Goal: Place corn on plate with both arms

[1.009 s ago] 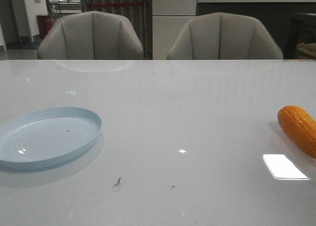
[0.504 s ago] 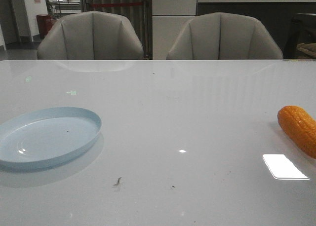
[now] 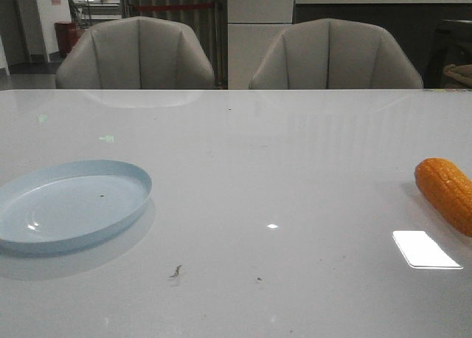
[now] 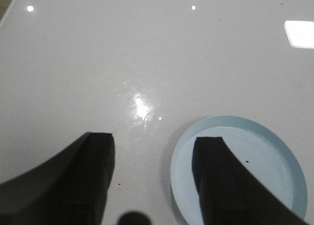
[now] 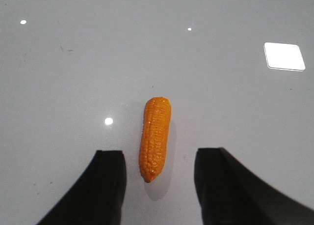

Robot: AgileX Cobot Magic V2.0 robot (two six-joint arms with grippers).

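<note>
Here, the corn [image 5: 155, 138] flat on the table [image 5: 64, 77], untouched between the wide-spread right claw [image 5: 159, 171] fingers [image 5: 110, 181].

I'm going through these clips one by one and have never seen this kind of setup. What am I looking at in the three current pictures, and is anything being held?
This is a two-armed table robot; each arm ends in a black pincer with a small camera on its wrist. The front view looks forward over a glossy white table towards two grey chairs. No arm shows in it. A pale blue plate lies on the robot's left and an orange corn at the right edge.

The left wrist view looks down past the left pincer: its jaws are apart, with the plate partly behind one finger. The right wrist view shows the right pincer open, with the corn lying on the table, its near end between the fingers. Nothing is held, and the corn is not yet on the plate.
</note>
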